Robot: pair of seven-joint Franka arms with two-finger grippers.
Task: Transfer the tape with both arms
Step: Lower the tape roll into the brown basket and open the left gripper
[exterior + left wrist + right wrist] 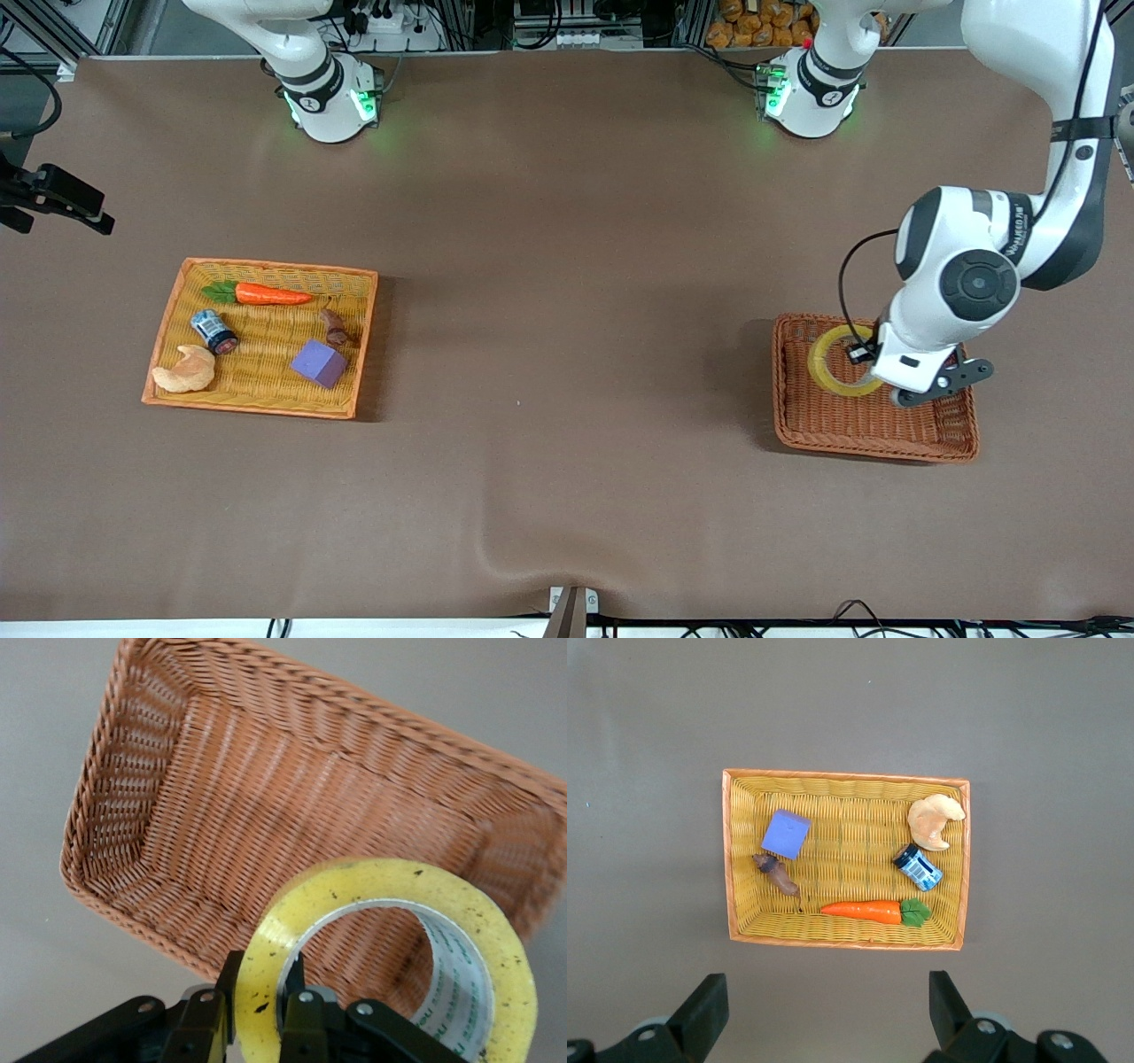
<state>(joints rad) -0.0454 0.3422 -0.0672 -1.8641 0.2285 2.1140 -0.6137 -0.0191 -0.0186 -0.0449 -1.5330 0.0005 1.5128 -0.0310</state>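
Brown table [567, 461] carried two baskets. Left gripper [262, 997] pinched the tape's [390, 948] wall, raised over the brown wicker basket [873, 434] for release. Right gripper [824, 1010] waited over the yellow tray [846, 780], fingers wide.

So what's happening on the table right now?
The left gripper is shut on the tape, holding it over the brown basket at the left arm's end of the table. The right gripper waits open above the yellow tray with the carrot, can and purple cube.
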